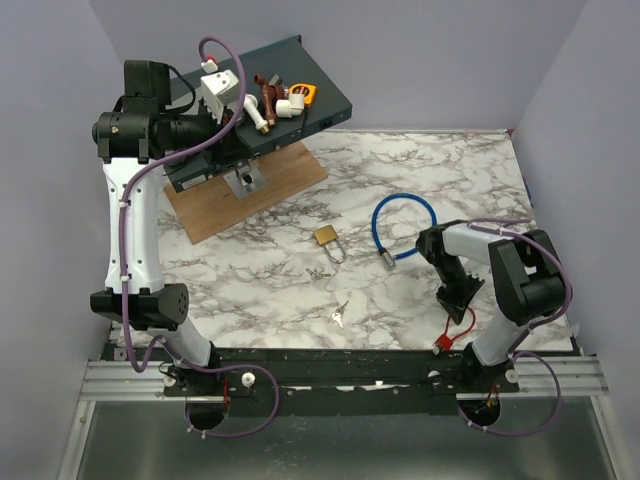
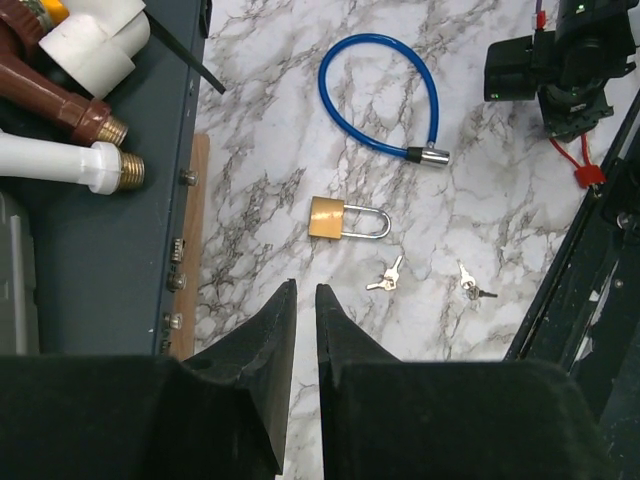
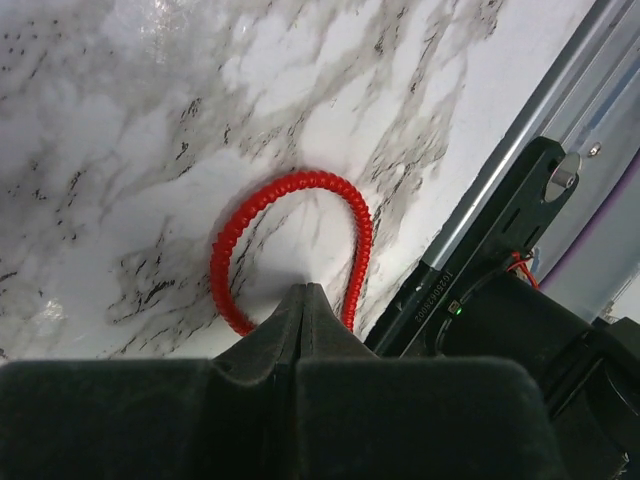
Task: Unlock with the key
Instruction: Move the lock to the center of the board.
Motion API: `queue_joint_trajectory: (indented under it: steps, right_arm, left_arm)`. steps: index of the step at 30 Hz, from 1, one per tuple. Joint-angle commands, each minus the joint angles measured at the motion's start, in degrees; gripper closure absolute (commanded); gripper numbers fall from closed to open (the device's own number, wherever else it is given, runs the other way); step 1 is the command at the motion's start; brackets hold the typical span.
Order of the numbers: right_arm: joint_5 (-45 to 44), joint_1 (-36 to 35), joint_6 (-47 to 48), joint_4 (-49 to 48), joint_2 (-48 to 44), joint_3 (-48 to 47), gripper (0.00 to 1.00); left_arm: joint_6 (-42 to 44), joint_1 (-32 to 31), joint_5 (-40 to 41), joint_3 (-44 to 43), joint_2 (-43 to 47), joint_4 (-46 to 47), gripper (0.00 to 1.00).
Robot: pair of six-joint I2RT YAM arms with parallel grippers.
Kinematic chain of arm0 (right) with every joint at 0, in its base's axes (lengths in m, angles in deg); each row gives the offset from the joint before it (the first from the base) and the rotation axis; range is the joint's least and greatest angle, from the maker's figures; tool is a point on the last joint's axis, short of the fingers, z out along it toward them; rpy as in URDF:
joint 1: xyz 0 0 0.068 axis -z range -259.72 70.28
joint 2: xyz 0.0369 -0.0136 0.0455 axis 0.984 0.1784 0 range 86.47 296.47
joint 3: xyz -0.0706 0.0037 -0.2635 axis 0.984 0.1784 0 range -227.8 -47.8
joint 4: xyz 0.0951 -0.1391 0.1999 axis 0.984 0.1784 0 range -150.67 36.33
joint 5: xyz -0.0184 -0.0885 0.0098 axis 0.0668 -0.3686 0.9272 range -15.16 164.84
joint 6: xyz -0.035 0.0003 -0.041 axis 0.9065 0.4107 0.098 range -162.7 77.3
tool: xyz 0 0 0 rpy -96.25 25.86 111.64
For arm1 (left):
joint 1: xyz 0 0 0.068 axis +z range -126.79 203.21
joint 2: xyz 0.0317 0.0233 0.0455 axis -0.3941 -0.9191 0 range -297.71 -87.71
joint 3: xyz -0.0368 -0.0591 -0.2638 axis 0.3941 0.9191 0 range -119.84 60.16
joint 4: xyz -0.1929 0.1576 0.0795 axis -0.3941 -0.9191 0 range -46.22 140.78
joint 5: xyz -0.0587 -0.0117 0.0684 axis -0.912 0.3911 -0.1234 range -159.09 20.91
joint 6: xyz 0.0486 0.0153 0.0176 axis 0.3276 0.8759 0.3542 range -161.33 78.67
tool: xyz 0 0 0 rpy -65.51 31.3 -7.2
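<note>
Since the key point(image 2: 385, 278) is tiny and lies flat on marble, a pinch may skid off it or shove it into the padlock point(image 2: 330, 218). Key sits ahead-right of the left gripper point(image 2: 305, 288), far below. Fingers a slit apart, empty. Right gripper point(image 3: 303, 290) low, pressed shut, red cord point(image 3: 290, 190) just past its tips.

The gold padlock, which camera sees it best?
The left wrist camera: the padlock lies flat near the middle, big and unblocked, brass body and silver shackle both clear. The top camera shows it whole but tiny. The right wrist camera misses it entirely.
</note>
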Motion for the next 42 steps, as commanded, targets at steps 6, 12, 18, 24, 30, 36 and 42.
queue_joint_trajectory:
  steps: [6,12,18,24,30,36,42]
  right_arm:
    - [3.65,-3.14,-1.46,-8.68,1.18,0.01,0.99]
    - [12.44,-5.54,5.02,-29.37,0.07,-4.16,0.99]
    - [20.05,-6.18,6.59,-38.28,7.53,-9.67,0.99]
    - [26.74,-7.20,7.58,-45.83,13.80,-15.16,0.99]
    - [26.87,-8.34,11.58,-44.79,12.80,-16.67,0.99]
    - [21.86,-8.37,18.68,-44.67,3.95,-12.43,0.99]
    - [18.93,-8.39,27.49,-45.03,-0.95,-12.95,0.90]
  left_arm:
    - [2.71,0.51,0.60,-0.60,-0.29,-2.06,0.87]
    - [1.64,0.53,0.88,-1.55,-0.36,-1.71,0.87]
    - [0.63,0.51,1.49,-1.12,0.08,-2.17,0.87]
    - [-0.71,0.55,2.06,-0.42,-0.15,-2.09,0.87]
    - [-1.84,0.51,1.70,-0.69,-0.50,-2.51,0.86]
    - [-3.42,-0.13,-0.03,-0.02,-0.52,-2.83,0.86]
    - [-3.21,-2.56,-0.44,4.06,1.23,-2.69,0.85]
